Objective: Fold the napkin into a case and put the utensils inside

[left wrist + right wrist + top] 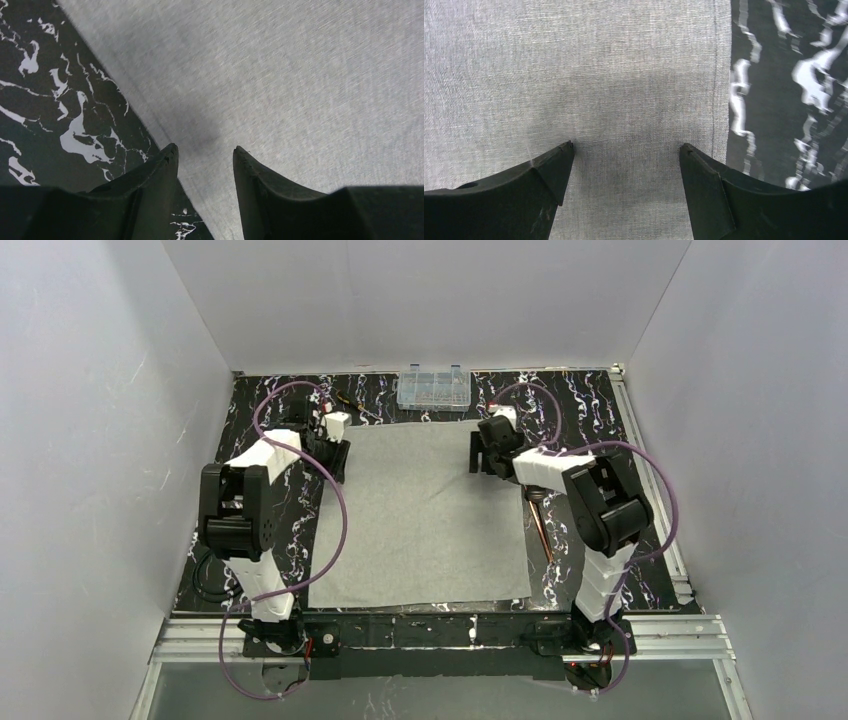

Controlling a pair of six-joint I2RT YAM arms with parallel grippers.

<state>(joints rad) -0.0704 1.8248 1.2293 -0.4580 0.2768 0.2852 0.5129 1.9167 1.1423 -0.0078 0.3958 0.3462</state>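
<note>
1. On the black marbled desk (590, 410), the napkin (420, 515) was spread flat as a single open square, with no fold made in it
2. Near its far left corner, the left claw (205, 150) was held low and released, a narrow gap being left between the jaws; one jaw was placed over the bare desk and the other over the cloth, so that the hem was straddled
3. Near the far right corner, the right claw (626, 147) was held wide apart and released, both jaws being set over the cloth just inside the right hem
4. Nothing was gripped by either claw; whether the tips touched the fabric could not be told
5. Just beside the napkin's right edge, the utensils (541, 525) were laid on the desk, partly hidden by the right arm
6. Beyond the far edge, a clear compartment box (433, 387) was placed
</note>
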